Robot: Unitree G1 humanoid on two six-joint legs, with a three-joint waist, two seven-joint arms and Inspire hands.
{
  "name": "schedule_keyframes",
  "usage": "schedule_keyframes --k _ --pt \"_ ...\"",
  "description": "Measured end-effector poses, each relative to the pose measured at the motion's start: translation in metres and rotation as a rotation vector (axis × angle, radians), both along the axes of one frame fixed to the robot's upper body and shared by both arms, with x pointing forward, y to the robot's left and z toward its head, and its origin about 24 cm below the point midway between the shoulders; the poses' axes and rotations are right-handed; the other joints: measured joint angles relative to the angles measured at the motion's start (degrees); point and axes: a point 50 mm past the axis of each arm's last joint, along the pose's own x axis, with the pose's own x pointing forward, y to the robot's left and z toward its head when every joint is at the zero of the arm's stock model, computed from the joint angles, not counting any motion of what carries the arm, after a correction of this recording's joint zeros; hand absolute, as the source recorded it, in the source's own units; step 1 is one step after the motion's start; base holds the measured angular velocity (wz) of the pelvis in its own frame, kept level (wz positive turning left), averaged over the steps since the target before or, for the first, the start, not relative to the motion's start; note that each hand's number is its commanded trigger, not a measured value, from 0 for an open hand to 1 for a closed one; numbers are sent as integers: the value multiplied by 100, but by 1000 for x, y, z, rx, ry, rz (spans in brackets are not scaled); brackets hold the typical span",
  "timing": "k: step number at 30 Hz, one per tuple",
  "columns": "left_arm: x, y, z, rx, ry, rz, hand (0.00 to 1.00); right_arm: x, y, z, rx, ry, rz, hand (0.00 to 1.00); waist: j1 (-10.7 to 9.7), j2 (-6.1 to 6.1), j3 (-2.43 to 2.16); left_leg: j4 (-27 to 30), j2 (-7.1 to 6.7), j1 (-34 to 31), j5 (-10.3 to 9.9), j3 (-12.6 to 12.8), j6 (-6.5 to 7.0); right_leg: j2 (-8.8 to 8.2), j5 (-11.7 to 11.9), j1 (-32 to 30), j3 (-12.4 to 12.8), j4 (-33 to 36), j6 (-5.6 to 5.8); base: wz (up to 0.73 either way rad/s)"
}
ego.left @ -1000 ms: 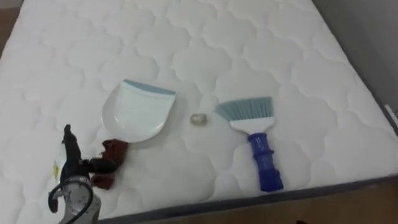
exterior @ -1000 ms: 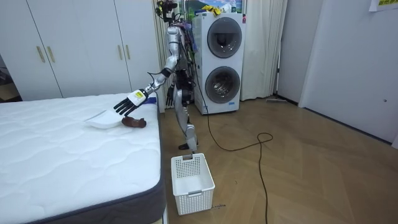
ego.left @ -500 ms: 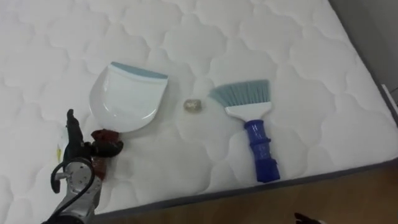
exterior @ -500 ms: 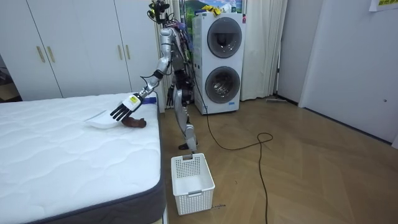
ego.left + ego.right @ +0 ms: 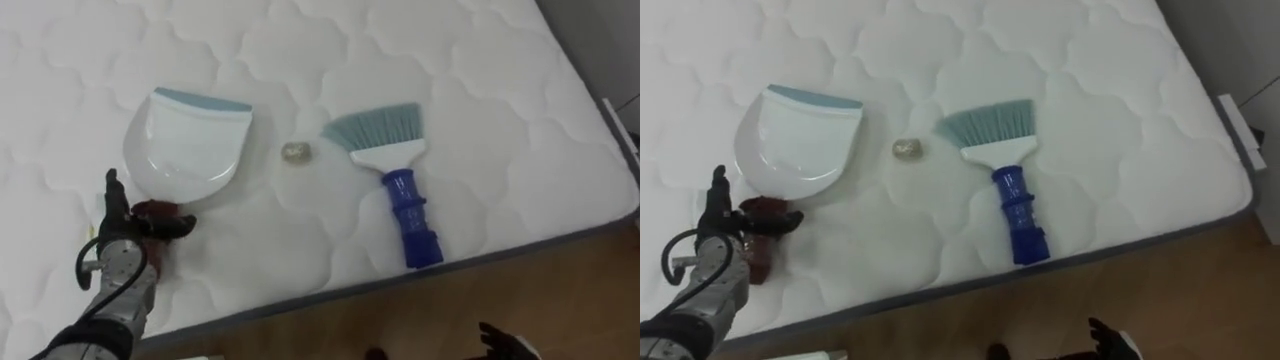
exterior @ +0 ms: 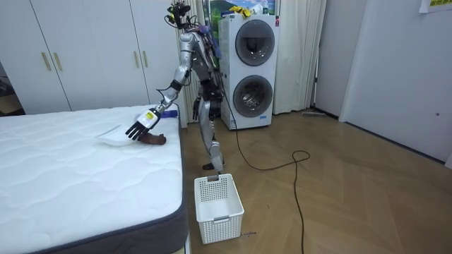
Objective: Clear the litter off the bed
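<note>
**A:** Any room on that white quilted mattress (image 5: 480, 90)?

**B:** Plenty beyond; the blue-handled teal-bristled brush (image 5: 400, 190) ends near the front edge. One brush, one white plastic dustpan (image 5: 190, 145), one beige crumpled scrap (image 5: 295, 152) between. The left hand (image 5: 125, 245) hovers unclenched over a dark red lump (image 5: 150, 210) by the pan. The right hand (image 5: 500, 345): can't tell.

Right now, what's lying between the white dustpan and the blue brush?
A small crumpled scrap, on the bare mattress between dustpan and brush, clear in both eye views.

My left robot hand (image 5: 122, 240) hid much of the dustpan's red handle (image 5: 150, 208); the bottom edge cut off my right robot hand (image 5: 503, 344); the pale lump (image 5: 295, 152) was too small to name.
</note>
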Motion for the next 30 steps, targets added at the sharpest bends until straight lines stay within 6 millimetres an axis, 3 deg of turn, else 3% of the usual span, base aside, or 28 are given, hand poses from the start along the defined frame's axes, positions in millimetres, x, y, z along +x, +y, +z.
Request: schedule_keyframes --k 1,6,11,16,27,30 --pt "3 -1 2 0 -3 -9 0 3 0 1 0 -4 0 0 -34 9 30 2 -18 -99 1 2 2 -18 -6 -147 -2 119 9 0" --pt "2 -5 -3 0 41 -59 0 2 1 0 -3 5 -1 0 -63 -43 61 82 -53 -325 0 72 89 -69 -6 -468 8 310 9 -5" --pt "3 -6 -5 -8 64 -64 0 0 2 -1 -16 25 16 0 -98 -50 67 299 -30 -525 17 123 119 -84 -3 -559 -30 347 -11 3" --pt "1 -7 -8 -19 93 -64 0 1 2 0 -29 19 15 0 -65 -63 59 404 -38 -665 47 331 169 -164 -16 -798 11 548 -11 -3" --pt "-2 -6 -11 -42 102 -32 0 5 4 1 -41 3 14 0 -59 -80 26 542 -35 -918 55 345 181 -180 2 -1086 32 751 -39 -1" --pt "-4 -5 -13 -39 108 -31 0 2 5 0 -39 10 12 0 -52 -104 -15 571 -28 -930 55 354 181 -184 3 -1082 21 754 -39 0"
